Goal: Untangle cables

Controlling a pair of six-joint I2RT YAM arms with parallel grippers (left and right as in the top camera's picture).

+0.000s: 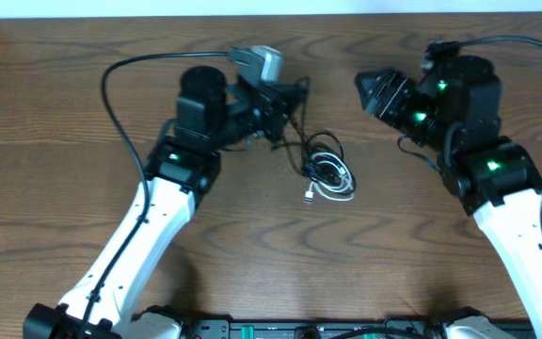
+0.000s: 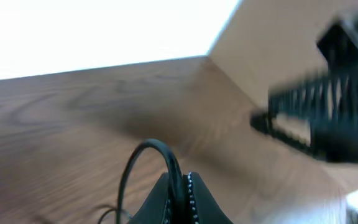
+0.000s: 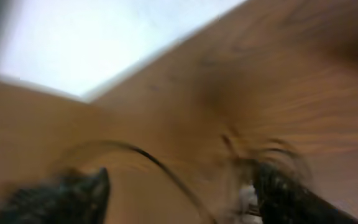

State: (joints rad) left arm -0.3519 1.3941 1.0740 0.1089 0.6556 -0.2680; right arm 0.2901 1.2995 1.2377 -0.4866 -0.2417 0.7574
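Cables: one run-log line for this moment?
left gripper: jaws shut on black cable | right gripper: jaws open | cable tangle: hanging from left gripper

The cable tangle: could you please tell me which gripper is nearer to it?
Left. The left gripper is at the tangle's far-left edge, shut on a black cable; the right gripper hangs apart, far right.

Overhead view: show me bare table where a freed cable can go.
Bare: the wide front stretch of table between the left arm and right arm, below the cables; also the left side outside the left arm. Crowded: the middle back, where the left tool meets the cables and the right tool sits close.
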